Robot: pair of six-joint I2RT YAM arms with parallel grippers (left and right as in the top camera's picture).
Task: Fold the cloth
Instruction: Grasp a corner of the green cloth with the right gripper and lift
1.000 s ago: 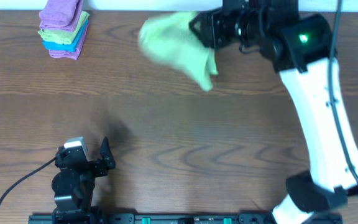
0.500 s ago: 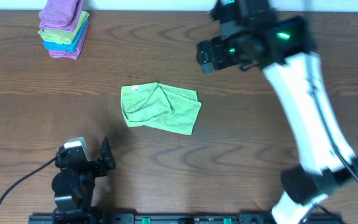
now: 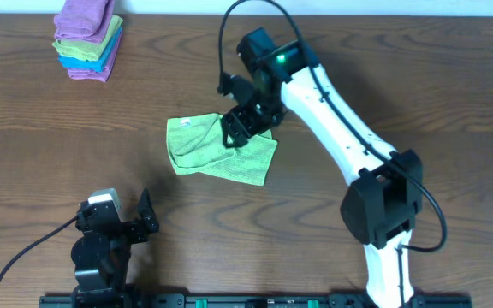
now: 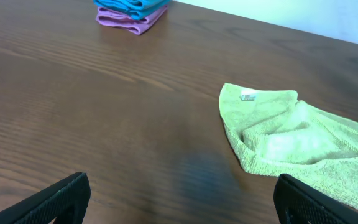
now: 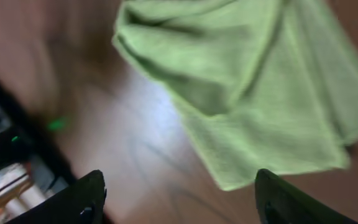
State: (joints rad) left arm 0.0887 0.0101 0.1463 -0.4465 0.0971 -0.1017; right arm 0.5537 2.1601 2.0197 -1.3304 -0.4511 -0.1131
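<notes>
The lime-green cloth point(image 3: 199, 150) lies crumpled and loosely doubled over in the middle of the table, its small white tag point(image 4: 248, 96) near its upper left corner. It also shows in the left wrist view point(image 4: 297, 137) and in the right wrist view point(image 5: 253, 81). My right gripper point(image 3: 240, 128) hovers over the cloth's upper right part, open and empty point(image 5: 179, 199). My left gripper point(image 3: 144, 214) rests open near the front left of the table, short of the cloth point(image 4: 179, 199).
A stack of folded purple, blue and green cloths point(image 3: 88, 38) sits at the back left corner, also in the left wrist view point(image 4: 132, 9). The wooden table point(image 3: 358, 94) is bare around the cloth.
The right gripper let go of the cloth, which dropped onto the table centre. The right arm then swung left and down over the cloth. The left arm stayed still.
</notes>
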